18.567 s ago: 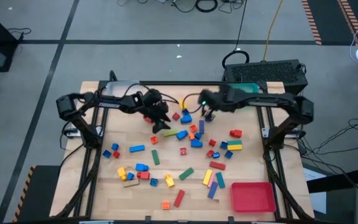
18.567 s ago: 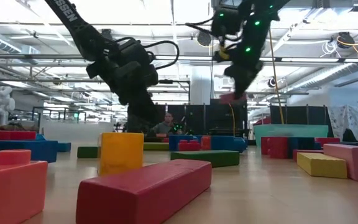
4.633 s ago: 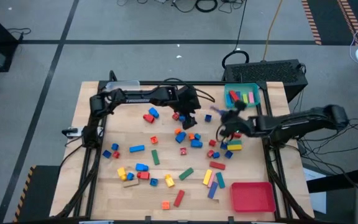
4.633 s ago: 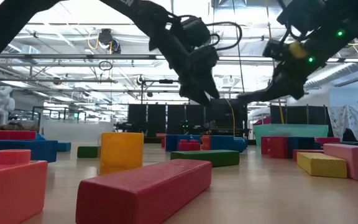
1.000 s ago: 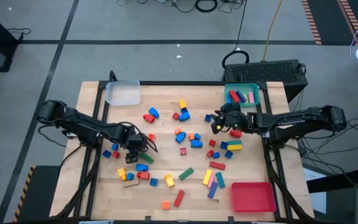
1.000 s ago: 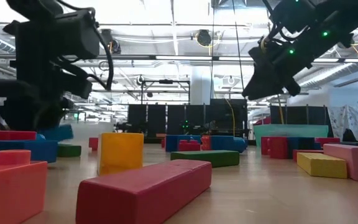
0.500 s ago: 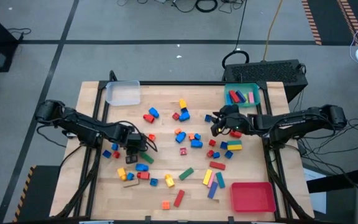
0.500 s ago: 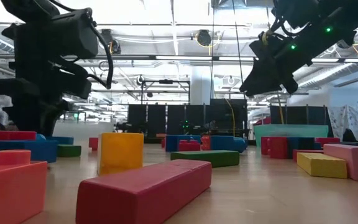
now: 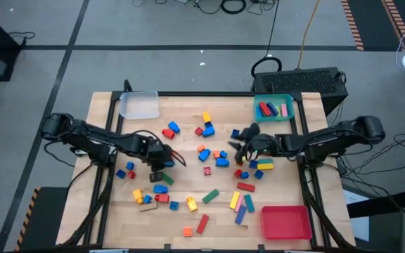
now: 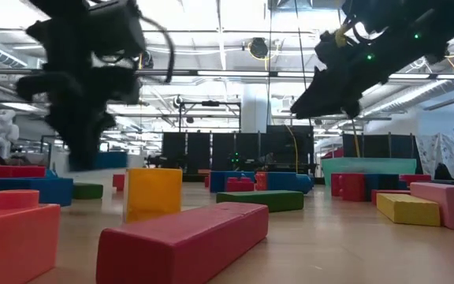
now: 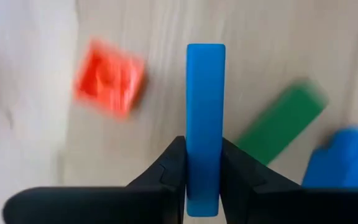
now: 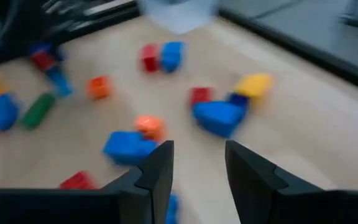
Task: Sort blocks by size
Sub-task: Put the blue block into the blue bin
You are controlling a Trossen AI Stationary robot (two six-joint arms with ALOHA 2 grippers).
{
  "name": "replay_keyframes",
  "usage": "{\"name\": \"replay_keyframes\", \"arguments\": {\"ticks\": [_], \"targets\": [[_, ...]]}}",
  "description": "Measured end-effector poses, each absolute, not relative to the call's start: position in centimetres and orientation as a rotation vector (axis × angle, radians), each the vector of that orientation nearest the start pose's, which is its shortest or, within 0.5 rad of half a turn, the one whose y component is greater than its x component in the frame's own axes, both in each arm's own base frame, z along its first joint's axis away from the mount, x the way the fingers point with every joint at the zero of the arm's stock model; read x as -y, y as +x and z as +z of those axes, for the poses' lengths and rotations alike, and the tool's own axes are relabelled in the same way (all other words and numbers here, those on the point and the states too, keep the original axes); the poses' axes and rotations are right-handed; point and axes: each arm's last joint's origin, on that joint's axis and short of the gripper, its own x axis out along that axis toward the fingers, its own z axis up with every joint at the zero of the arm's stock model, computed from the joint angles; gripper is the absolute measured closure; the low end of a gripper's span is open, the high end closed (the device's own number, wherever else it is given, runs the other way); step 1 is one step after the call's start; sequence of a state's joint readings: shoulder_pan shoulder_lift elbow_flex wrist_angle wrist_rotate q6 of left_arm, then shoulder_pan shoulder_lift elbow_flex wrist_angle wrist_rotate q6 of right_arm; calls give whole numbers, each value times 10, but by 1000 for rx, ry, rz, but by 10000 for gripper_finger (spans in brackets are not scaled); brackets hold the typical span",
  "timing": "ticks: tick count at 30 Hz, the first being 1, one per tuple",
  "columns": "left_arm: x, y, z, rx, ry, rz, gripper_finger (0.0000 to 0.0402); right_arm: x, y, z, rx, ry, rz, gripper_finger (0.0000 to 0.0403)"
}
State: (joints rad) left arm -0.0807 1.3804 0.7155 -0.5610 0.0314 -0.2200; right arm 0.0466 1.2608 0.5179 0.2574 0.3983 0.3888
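Note:
Many coloured blocks (image 9: pixel 220 161) lie scattered flat on the wooden table. My left gripper (image 9: pixel 162 163) is over the table's left middle, shut on a long blue bar (image 11: pixel 205 112). The bar also shows under the gripper in the low view (image 10: pixel 105 160). My right gripper (image 9: pixel 239 146) hangs open and empty over the blocks at the right of centre, and its fingers stand apart in the right wrist view (image 12: pixel 199 149). My left gripper pinches the blue bar's two long faces (image 11: pixel 204 162) between its two fingers, near one end of the bar. The fingers come from above and lie across the bar. The bar is lifted clear of the table, about level, and most of its length sticks out past the fingers.
A clear tray (image 9: pixel 138 105) stands at the far left. A teal tray (image 9: pixel 287 98) at the far right holds red, blue and pink blocks. A red tray (image 9: pixel 285 223) stands at the near right. An orange block (image 11: pixel 110 78) and a green bar (image 11: pixel 281 121) lie below my left gripper.
My left gripper has gone toward the table's right and a little toward its far edge, carrying the blue bar. My right gripper has gone a little toward the table's left, over the blocks.

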Motion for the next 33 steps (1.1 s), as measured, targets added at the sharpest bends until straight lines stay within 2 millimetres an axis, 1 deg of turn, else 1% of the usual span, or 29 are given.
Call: {"name": "replay_keyframes", "arguments": {"ticks": [2, 5, 9, 11, 16, 19, 24, 28, 33], "targets": [[18, 241, 176, -1150, -133, 12, 340, -6, 254, 187, -361, 236, -342, 273], [16, 249, 184, -1089, -105, -8, 340, -13, 269, 181, -290, 188, -240, 273], [14, 257, 190, -1007, -78, -26, 340, -17, 282, 174, -188, 190, -161, 273], [14, 259, 192, -979, -77, -28, 340, -18, 288, 170, -167, 196, -142, 272], [14, 267, 194, -905, -88, -60, 340, -20, 311, 163, -186, 191, -144, 257], [13, 274, 194, -855, -97, -72, 340, -22, 328, 161, -189, 159, -135, 234], [10, 279, 189, -845, -103, -60, 340, -26, 350, 159, -218, 109, -92, 192], [8, 284, 184, -829, -105, -54, 340, -28, 360, 155, -272, 94, -52, 172], [8, 289, 180, -814, -89, -68, 340, -29, 365, 155, -301, 98, -56, 172]]}}
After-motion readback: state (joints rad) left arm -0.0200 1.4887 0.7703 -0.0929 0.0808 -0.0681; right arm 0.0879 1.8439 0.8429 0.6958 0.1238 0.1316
